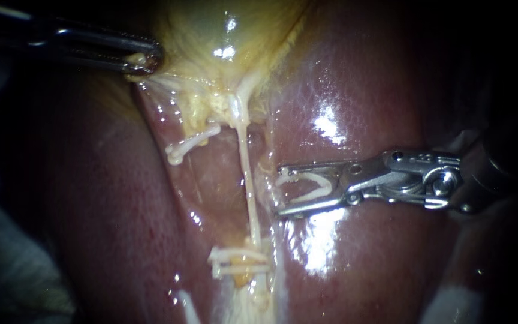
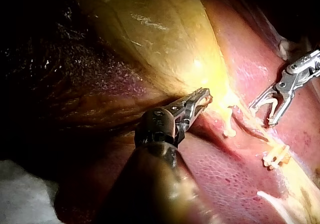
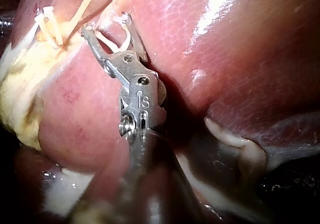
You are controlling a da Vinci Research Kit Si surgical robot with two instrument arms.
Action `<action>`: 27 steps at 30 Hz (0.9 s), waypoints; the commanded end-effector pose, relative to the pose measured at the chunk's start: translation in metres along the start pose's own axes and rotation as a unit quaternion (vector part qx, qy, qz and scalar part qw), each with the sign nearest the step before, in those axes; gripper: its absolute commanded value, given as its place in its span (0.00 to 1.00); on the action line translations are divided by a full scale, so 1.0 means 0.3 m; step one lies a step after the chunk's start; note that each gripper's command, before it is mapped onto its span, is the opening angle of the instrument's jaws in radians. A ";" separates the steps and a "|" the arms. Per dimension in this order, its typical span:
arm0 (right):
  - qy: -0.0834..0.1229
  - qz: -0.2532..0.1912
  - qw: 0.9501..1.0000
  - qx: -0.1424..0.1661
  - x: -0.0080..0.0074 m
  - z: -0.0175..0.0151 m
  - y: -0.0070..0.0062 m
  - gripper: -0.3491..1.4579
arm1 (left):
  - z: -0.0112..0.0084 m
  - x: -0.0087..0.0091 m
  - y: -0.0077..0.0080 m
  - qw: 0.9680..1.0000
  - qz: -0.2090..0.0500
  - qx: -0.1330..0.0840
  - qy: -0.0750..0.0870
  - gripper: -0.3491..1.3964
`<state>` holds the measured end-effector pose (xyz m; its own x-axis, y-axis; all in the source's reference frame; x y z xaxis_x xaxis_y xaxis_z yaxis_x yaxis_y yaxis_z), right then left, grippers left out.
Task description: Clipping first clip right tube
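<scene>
The right instrument [image 1: 282, 192], mid-right of frame, holds an open clip [image 1: 316, 193] in its end effector, just beside the right tube [image 1: 248, 180] at centre and not yet around it. Placing and closing it remain. At upper left, the left instrument's [image 1: 145, 60] end effector grips the gallbladder's [image 1: 223, 30] edge.

Right tube [image 1: 248, 180]: thin, pale, taut strand. It runs straight across just ahead of the right instrument [image 1: 282, 191] tips, clear of them.
Clip [image 1: 322, 191]: white, open U, seated between the spread jaws with a leg against each. Mouth faces the tube, not yet around it.
</scene>
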<state>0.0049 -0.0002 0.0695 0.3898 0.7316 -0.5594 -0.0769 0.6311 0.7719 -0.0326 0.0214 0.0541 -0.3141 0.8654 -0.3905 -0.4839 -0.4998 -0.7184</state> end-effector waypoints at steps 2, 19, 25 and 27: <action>0.002 0.001 1.000 0.001 0.0006 0.000 -0.0007 0.47 | 0.0000 0.0000 0.0000 1.000 0.000 0.000 0.000 0.00; 0.016 0.018 0.999 0.021 0.0136 -0.009 -0.0158 0.47 | -0.0001 -0.0001 0.0001 1.000 0.000 0.000 0.000 0.00; 0.015 0.019 0.999 0.025 0.0153 -0.008 -0.0197 0.47 | -0.0001 -0.0001 0.0002 1.000 0.000 0.000 0.000 0.00; 0.014 0.019 0.999 0.026 0.0152 -0.008 -0.0197 0.47 | -0.0002 -0.0001 0.0003 1.000 0.000 0.000 0.000 0.00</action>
<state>0.0051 0.0000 0.0617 0.3604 0.7620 -0.5381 -0.0429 0.5897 0.8064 -0.0325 0.0213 0.0540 -0.3143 0.8654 -0.3903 -0.4836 -0.4997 -0.7187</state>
